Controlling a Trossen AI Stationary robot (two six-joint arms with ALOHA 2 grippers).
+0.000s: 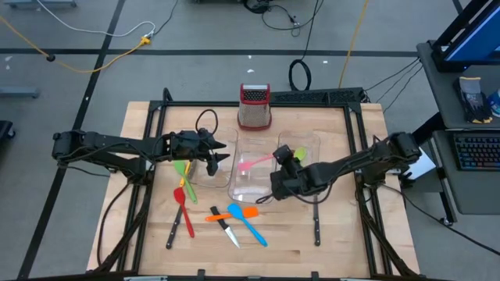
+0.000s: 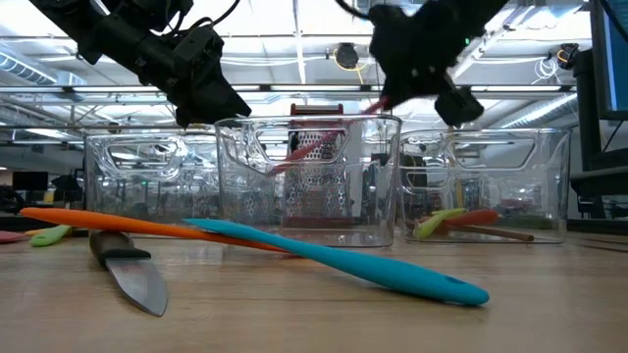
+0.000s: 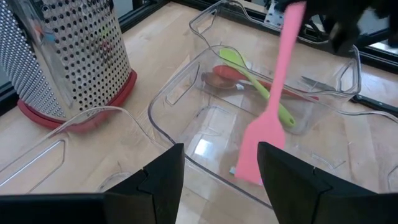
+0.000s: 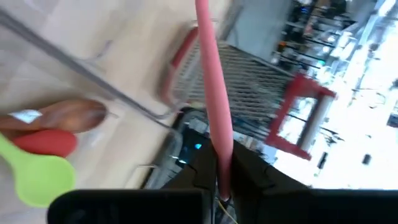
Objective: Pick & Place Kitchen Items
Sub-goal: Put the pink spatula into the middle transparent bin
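1. At the left of the high view, the left gripper (image 1: 221,154) hangs over the left clear bin (image 1: 205,165), its fingers (image 3: 160,186) standing apart with nothing between them.
2. Just below it in that view, a green utensil (image 1: 183,170) and a yellow one (image 1: 189,187) lie at the bin's left edge; whether they are inside it I cannot tell.
3. Lower left on the bare table (image 1: 141,226), a red spoon (image 1: 182,209) lies beside a black-handled knife (image 1: 173,232).
4. Low in the middle of the frame, an orange spatula (image 1: 231,214), a blue spatula (image 1: 247,223) and a second knife (image 1: 225,227) lie crossed in a small heap.
5. At upper centre, the steel grater (image 1: 254,106) with its red top stands upright behind the bins.
6. The middle bin (image 1: 251,167) sits below the grater, and the pink spatula (image 1: 256,161) hangs slanted over it, blade toward the left, off the bin floor.
7. The right gripper (image 1: 280,154) is clamped on the pink spatula's handle end, at the middle bin's right rim.
8. In the right bin (image 1: 303,148), right of centre, lie a green spoon (image 3: 256,84), a red spoon (image 3: 231,73) and a brown spoon (image 4: 69,116), touching one another.
9. Another dark-handled knife (image 1: 316,220) lies alone on the table at the lower right.
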